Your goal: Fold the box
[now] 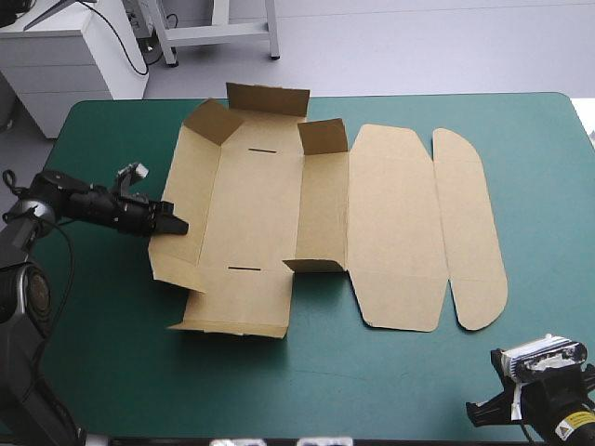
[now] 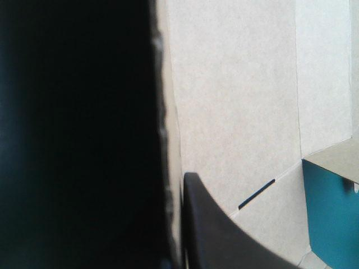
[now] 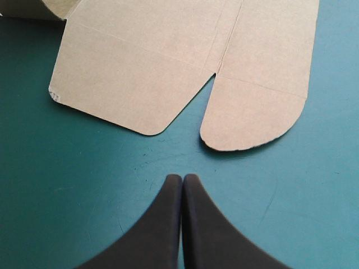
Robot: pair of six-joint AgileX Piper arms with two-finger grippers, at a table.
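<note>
Left gripper (image 1: 175,224) seems clamped on the left wall of the brown box (image 1: 325,223), lying mostly flat on the table (image 1: 112,353); its board looks light and stiff, best pinched at flap edges. Right gripper (image 3: 182,188) hovers closed near 2 rounded lid corners.

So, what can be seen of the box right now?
The box is a cut sheet of brown board at the middle of the teal-green cover. Its lid panels, round-cornered, lie flat to the right; on the left, walls and corner flaps stand partly raised around a base with two slits. The left claw pinches the left wall; the right claw is shut, clear of it.
</note>
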